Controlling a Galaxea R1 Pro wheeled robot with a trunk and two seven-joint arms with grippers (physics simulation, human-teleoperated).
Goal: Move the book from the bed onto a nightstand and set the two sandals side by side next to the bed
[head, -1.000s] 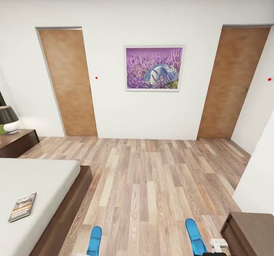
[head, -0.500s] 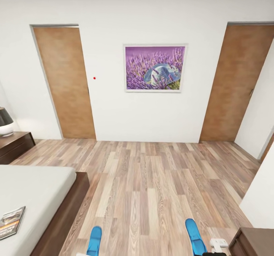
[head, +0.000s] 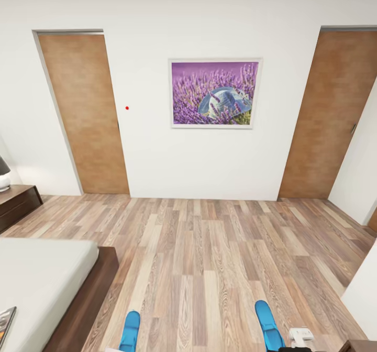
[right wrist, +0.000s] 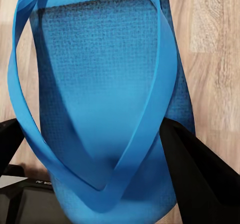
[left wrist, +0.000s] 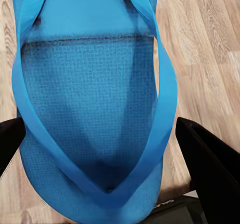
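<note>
- One blue sandal, the left sandal, is seen held in the left claw; in the left wrist view the two dark fingers are pressed against the sandal's opposite edges, so this claw is clenched on it.
- The other, the right sandal, is gripped likewise by the right claw, whose black fingers are closed against its two sides.
- In the head view the left sandal is found at about 7 o'clock at the lower edge, and the right sandal at about 5 o'clock; both are carried above the wood-plank floor, well apart from each other.
- A sliver of the book is shown at 8 o'clock, lying flat on the pale mattress of the bed, cut off by the picture's edge.
- The bed's dark wooden frame is seen at the mattress's near side.
- One nightstand stands at 9 o'clock, beyond the bed, against the wall; the base of a lamp rests on its top.
- On the white far wall, a framed purple lavender picture hangs at 12 o'clock, between two brown wooden doors: the left door at 10 o'clock and the right door at 2 o'clock.
- A small red dot is marked on the wall just beside the left door.
</note>
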